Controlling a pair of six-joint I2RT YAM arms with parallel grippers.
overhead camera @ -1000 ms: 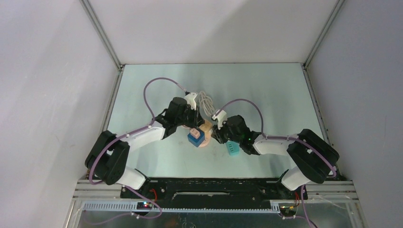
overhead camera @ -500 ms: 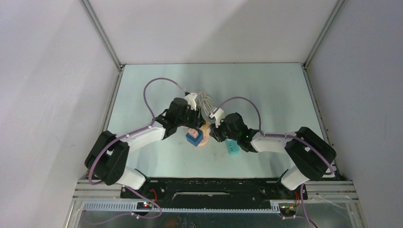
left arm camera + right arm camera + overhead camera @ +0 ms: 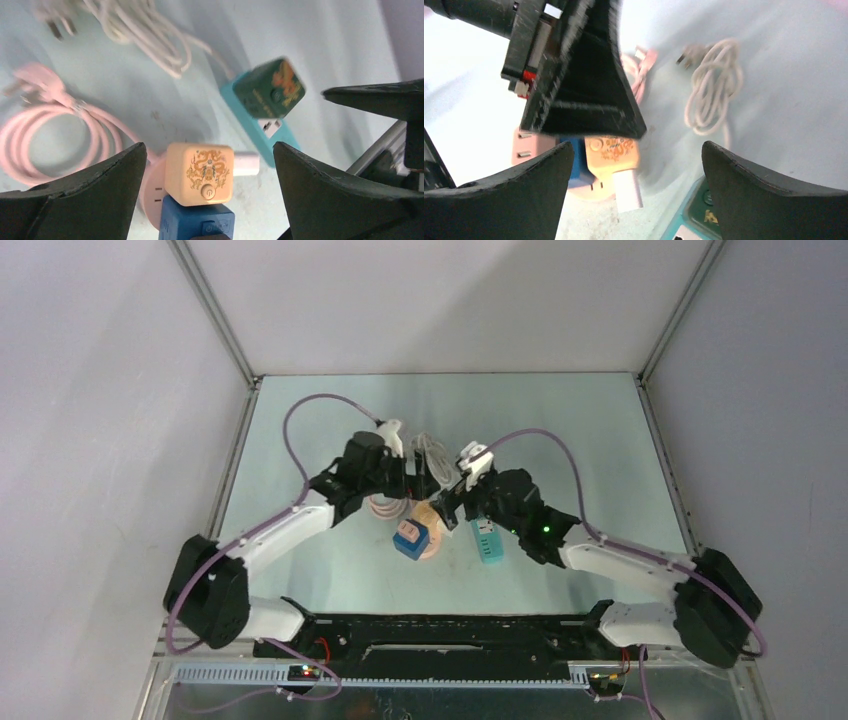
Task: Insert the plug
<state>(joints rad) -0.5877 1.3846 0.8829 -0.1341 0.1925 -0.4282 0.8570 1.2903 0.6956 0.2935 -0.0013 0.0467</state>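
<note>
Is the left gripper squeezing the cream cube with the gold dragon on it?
No, the left gripper is open, with gaps on both sides of the cream dragon-printed cube.

Table (image 3: 560,430): white cable (image 3: 145,35), pink cable (image 3: 30,145) (both coiled), teal strip (image 3: 489,543), round socket (image 3: 151,195).

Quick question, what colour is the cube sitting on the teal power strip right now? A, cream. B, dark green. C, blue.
B: in the left wrist view the dark green cube sits on the teal power strip, while the cream cube and the blue cube are over on the pink round base.
</note>
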